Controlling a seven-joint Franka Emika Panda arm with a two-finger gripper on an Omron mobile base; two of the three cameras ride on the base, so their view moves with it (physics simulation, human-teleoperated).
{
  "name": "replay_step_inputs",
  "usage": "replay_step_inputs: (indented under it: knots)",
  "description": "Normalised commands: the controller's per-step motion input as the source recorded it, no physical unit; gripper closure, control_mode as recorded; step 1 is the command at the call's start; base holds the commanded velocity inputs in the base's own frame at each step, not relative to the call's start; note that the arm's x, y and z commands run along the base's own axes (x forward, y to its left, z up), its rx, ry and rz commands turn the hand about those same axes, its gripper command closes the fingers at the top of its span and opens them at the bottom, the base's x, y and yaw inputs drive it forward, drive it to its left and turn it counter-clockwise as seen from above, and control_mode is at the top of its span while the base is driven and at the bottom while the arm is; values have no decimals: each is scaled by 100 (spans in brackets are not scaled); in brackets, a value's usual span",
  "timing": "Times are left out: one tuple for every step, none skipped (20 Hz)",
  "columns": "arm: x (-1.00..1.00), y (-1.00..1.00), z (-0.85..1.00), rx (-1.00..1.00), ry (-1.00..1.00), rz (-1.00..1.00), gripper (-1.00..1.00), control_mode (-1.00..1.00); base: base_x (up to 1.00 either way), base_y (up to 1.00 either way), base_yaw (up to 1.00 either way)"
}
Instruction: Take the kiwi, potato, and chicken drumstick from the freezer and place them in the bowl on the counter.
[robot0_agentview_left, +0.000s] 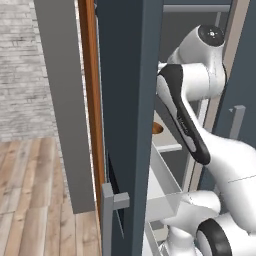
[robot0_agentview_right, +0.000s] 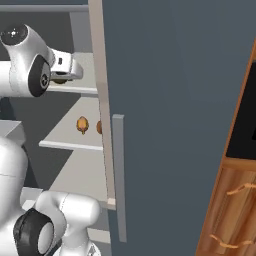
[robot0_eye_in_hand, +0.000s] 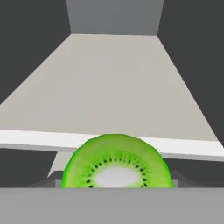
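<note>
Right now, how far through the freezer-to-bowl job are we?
Early. The freezer door already stands open and the arm reaches inside. In hand: the jaws are shut on the kiwi, seen close in the hand view above a pale shelf. Left: carrying it to the bowl, then two more items; small brown things sit on a lower shelf.

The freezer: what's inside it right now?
Inside the freezer are pale shelves. The gripper is shut on the kiwi. A small brown item lies on a lower shelf; the door edge half covers another beside it.
</note>
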Motion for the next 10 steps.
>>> replay_step_inputs:
  knots:
    - [-100,-18,9,1,0,0,100,-100,0,0,0]
    - [-100,-17,13,0,0,0,100,-100,0,0,0]
    - [-100,-2,0,0,3,0,100,-100,0,0,0]
    - [-100,0,0,0,3,0,100,-100,0,0,0]
    - [-100,0,0,0,3,0,100,-100,0,0,0]
    - [-100,-2,-14,3,3,0,100,-100,0,0,0]
    - [-81,0,-31,0,0,-12,100,-100,0,0,0]
    - [-79,5,-31,0,0,-14,100,-100,0,0,0]
    - [-86,-29,-30,7,0,-1,100,-100,0,0,0]
    - [-80,-16,-48,1,0,-2,100,-100,0,0,0]
